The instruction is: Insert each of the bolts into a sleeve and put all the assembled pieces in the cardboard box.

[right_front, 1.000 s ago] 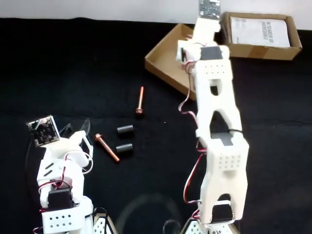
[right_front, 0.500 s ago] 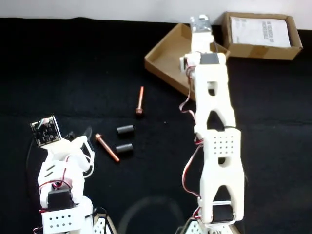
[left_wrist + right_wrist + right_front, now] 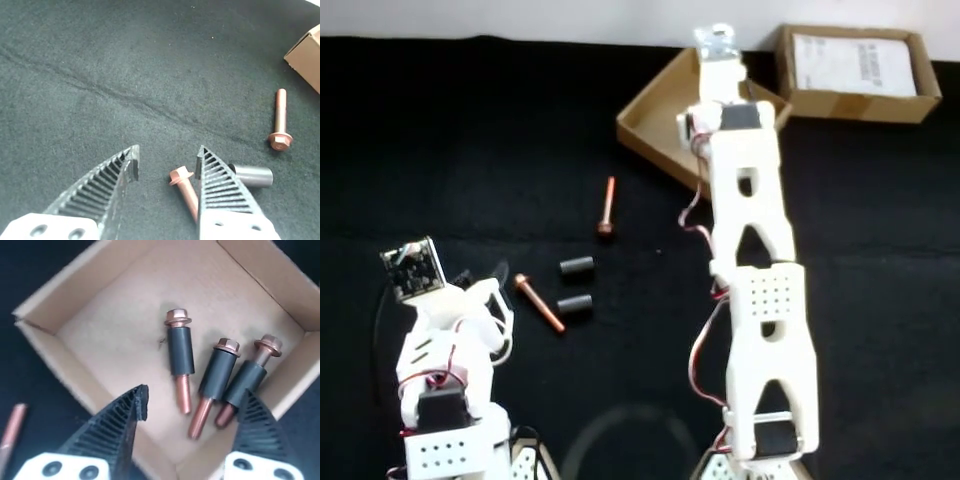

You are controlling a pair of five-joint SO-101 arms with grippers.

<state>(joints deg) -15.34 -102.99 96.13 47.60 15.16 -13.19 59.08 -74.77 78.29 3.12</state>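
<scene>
Your left gripper (image 3: 167,157) hung with its jaws apart, and the nearer bolt (image 3: 186,190) lay just to its right. The bolt's head pointed far-left and its long axis ran near-right, toward a sleeve (image 3: 252,176). Your right gripper (image 3: 195,400), also spread, sat well away over the cardboard box (image 3: 55,290), so I judged the left arm the nearer one.

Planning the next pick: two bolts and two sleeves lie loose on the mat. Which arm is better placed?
Left. The left gripper, open, sits beside a loose bolt and sleeve. The right gripper hangs open over the cardboard box, away from them.
</scene>
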